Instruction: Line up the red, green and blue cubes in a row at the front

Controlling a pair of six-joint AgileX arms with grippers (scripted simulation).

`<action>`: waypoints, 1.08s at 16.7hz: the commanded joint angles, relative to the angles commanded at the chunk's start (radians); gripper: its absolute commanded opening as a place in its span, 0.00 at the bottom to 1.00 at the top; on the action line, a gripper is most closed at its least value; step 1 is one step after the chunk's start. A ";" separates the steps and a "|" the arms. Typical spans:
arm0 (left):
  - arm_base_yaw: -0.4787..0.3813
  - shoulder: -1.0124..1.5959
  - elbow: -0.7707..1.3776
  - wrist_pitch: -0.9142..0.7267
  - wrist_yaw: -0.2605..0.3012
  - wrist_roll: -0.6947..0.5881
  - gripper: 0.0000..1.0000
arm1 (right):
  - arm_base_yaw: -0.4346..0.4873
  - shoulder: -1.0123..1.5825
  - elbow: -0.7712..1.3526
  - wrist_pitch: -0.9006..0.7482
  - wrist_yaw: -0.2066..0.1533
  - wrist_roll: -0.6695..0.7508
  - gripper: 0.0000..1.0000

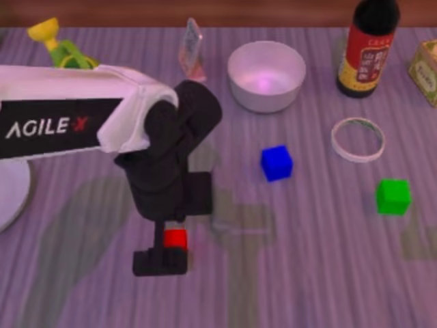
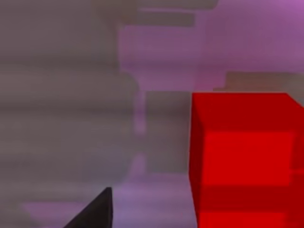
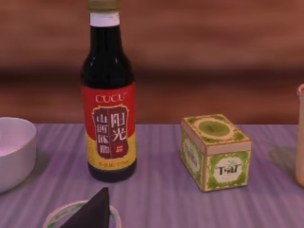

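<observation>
My left gripper [image 1: 169, 251] hangs over the front left of the table with its fingers open around the red cube [image 1: 175, 238]. In the left wrist view the red cube [image 2: 244, 161] fills one side, and a clear gap separates it from the one dark fingertip [image 2: 97, 211] that shows. The blue cube [image 1: 276, 162] sits mid-table and the green cube [image 1: 393, 197] lies farther right. The right arm is out of the top view. Its wrist view shows one dark fingertip [image 3: 95, 211] of the right gripper [image 3: 152, 223], open with nothing held.
A white bowl [image 1: 266, 75], a soy sauce bottle [image 1: 367, 48], a green tea box [image 1: 427, 72] and a lime watering can [image 1: 58, 44] line the back. A tape ring [image 1: 358, 139] lies right of the blue cube. A small pink, pale-faced object stands left of the bowl.
</observation>
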 joint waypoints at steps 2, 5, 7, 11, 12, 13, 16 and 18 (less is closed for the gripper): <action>0.005 -0.029 0.047 -0.091 0.000 0.001 1.00 | 0.000 0.000 0.000 0.000 0.000 0.000 1.00; 0.012 -0.070 0.103 -0.180 0.000 0.001 1.00 | 0.000 0.000 0.000 0.000 0.000 0.000 1.00; 0.013 -0.076 0.110 -0.188 0.000 0.000 1.00 | 0.000 0.000 0.000 0.000 0.000 0.000 1.00; 0.013 -0.082 0.099 -0.179 -0.001 -0.003 1.00 | 0.002 0.010 0.010 -0.007 -0.001 0.002 1.00; 0.023 -0.101 0.081 -0.166 -0.002 -0.011 1.00 | 0.006 0.030 0.030 -0.022 -0.001 0.007 1.00; 0.039 -0.132 0.054 -0.147 -0.004 -0.024 1.00 | 0.012 0.062 0.061 -0.044 -0.002 0.014 1.00; 0.115 -0.286 -0.071 -0.059 -0.011 -0.093 1.00 | 0.034 0.220 0.204 -0.145 -0.003 0.045 1.00; 0.180 -0.433 -0.185 0.019 -0.016 -0.159 1.00 | 0.053 0.378 0.330 -0.236 -0.002 0.071 1.00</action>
